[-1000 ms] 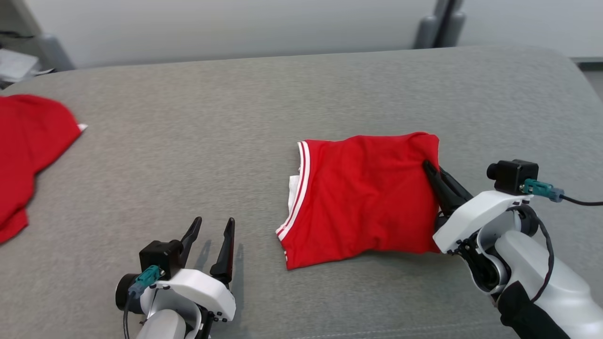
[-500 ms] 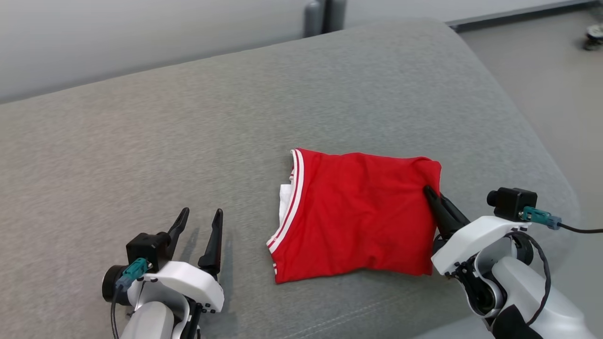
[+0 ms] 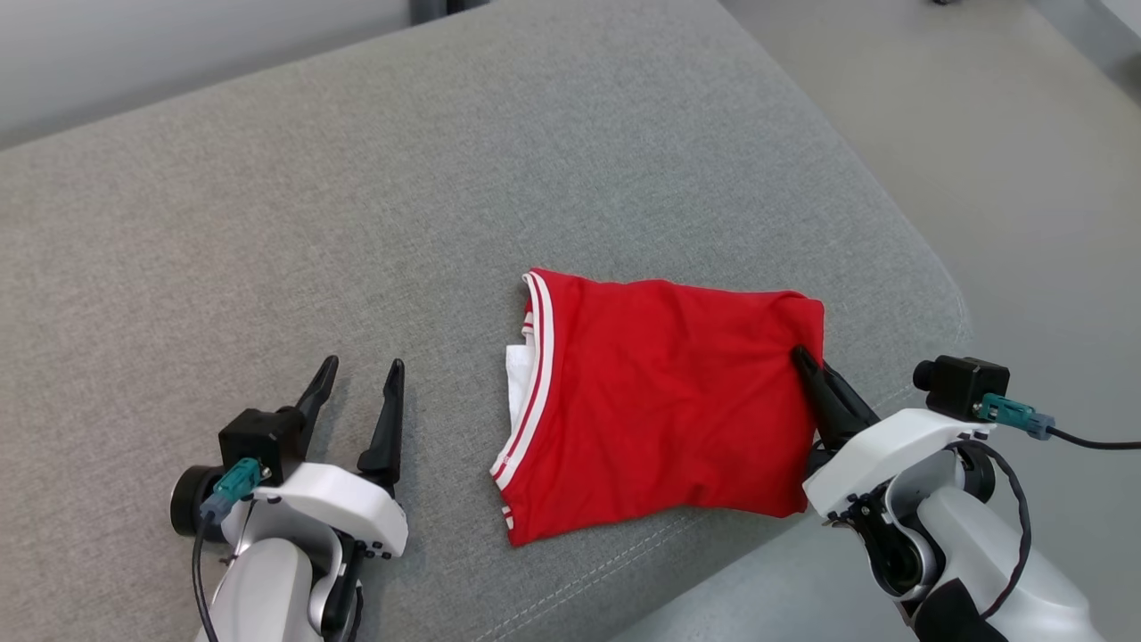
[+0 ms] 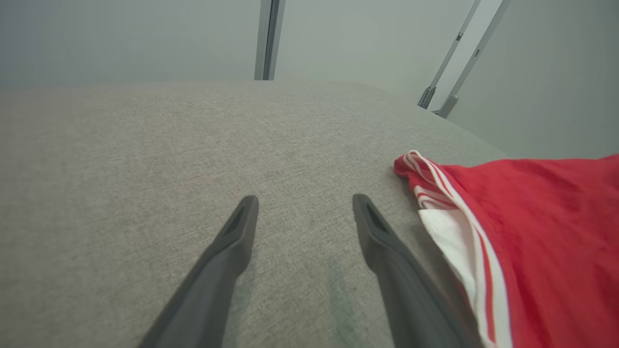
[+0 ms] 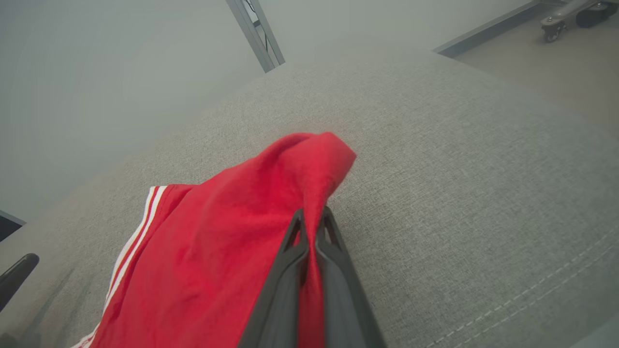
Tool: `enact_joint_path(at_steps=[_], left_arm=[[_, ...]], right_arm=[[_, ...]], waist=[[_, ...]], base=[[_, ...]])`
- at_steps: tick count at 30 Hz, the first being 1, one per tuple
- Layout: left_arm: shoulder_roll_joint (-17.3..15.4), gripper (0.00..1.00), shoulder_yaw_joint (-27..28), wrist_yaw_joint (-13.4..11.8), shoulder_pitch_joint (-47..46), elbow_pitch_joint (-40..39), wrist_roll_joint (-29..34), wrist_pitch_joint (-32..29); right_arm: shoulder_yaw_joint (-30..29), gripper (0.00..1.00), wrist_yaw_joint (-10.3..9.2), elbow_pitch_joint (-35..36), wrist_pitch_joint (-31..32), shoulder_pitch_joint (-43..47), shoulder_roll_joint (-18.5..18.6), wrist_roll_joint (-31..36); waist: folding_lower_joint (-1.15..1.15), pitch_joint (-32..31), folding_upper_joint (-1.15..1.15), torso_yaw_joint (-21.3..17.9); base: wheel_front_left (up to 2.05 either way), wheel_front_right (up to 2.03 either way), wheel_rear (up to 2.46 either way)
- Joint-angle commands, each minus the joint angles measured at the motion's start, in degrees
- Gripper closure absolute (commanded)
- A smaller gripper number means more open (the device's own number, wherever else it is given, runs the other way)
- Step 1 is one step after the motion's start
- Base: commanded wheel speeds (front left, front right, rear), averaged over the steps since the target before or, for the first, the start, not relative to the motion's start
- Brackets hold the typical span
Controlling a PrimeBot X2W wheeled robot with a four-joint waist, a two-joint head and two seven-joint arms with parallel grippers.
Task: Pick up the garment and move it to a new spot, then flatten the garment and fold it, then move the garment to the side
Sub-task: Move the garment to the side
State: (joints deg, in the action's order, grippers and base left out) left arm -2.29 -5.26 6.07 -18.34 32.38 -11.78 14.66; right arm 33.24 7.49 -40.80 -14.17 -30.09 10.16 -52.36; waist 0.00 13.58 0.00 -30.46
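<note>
The garment (image 3: 660,401) is a folded red shirt with white-striped trim, lying near the right end of a grey cushion (image 3: 357,223). My right gripper (image 3: 807,370) is shut on the garment's right edge; in the right wrist view the red cloth (image 5: 242,241) is pinched between the two dark fingers (image 5: 290,270). My left gripper (image 3: 357,379) stands open over bare cushion, left of the garment, holding nothing. The left wrist view has its fingers (image 4: 232,251) spread apart, with the garment's striped edge (image 4: 459,212) just to their right.
The cushion's rounded right edge (image 3: 927,267) drops to a grey floor (image 3: 980,134) close to the garment. Its front seam (image 3: 606,571) runs just below the garment. A metal post (image 4: 266,38) stands behind the cushion. Bare cushion stretches to the left and back.
The camera has swung to the right, shifting the whole picture. The garment has slid with my right gripper toward the cushion's right end. Another red cloth at the far left has left view.
</note>
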Motion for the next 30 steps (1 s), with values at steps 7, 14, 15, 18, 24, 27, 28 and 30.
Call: enact_joint_path(at_steps=[7,14,15,18,24,27,28,30], left_arm=[[-0.6,0.00,1.8,0.9,-3.9,-3.0,2.8,0.3],[-0.6,0.00,1.0,1.2,-4.7,-4.5,3.9,0.3],[-0.6,0.00,0.9,1.2,-4.8,-4.7,4.1,0.3],[-0.6,0.00,0.5,1.3,-5.1,-5.4,4.4,0.3],[-0.6,0.00,-0.5,1.4,-6.1,-6.5,4.4,0.3],[-0.6,0.00,-1.4,1.4,-6.6,-6.6,4.1,0.3],[-0.6,0.00,-1.6,1.4,-6.7,-6.7,4.0,0.3],[-0.6,0.00,-2.1,1.4,-6.9,-7.0,3.8,0.3]], right_arm=[[-4.7,1.00,0.00,1.4,-0.8,-2.4,0.5,5.0],[-13.9,1.00,0.00,-0.9,-0.8,-9.4,1.4,15.9],[-14.9,1.00,0.00,-1.6,-0.8,-10.5,1.6,17.2],[-18.0,1.00,0.00,-3.9,-0.8,-13.9,2.4,20.6],[-23.2,1.00,0.00,-8.3,-0.8,-21.0,4.8,26.0],[-26.1,1.00,0.00,-11.7,-0.8,-23.5,6.2,28.6],[-27.2,1.00,0.00,-12.8,-0.8,-24.3,6.6,29.6],[-29.9,1.00,0.00,-14.9,-0.8,-25.5,7.6,31.4]], waist=[[0.00,3.6,0.00,1.4],[0.00,5.7,0.00,7.1],[0.00,6.0,0.00,8.0],[0.00,6.8,0.00,10.8],[0.00,8.9,0.00,15.9],[0.00,9.6,0.00,17.9],[0.00,9.9,0.00,18.6],[0.00,10.5,0.00,19.7]], base=[[0.00,0.00,0.00],[0.00,0.00,0.00],[0.00,0.00,0.00],[0.00,0.00,0.00],[0.00,0.00,0.00],[0.00,0.00,0.00],[0.00,0.00,0.00],[0.00,0.00,0.00]])
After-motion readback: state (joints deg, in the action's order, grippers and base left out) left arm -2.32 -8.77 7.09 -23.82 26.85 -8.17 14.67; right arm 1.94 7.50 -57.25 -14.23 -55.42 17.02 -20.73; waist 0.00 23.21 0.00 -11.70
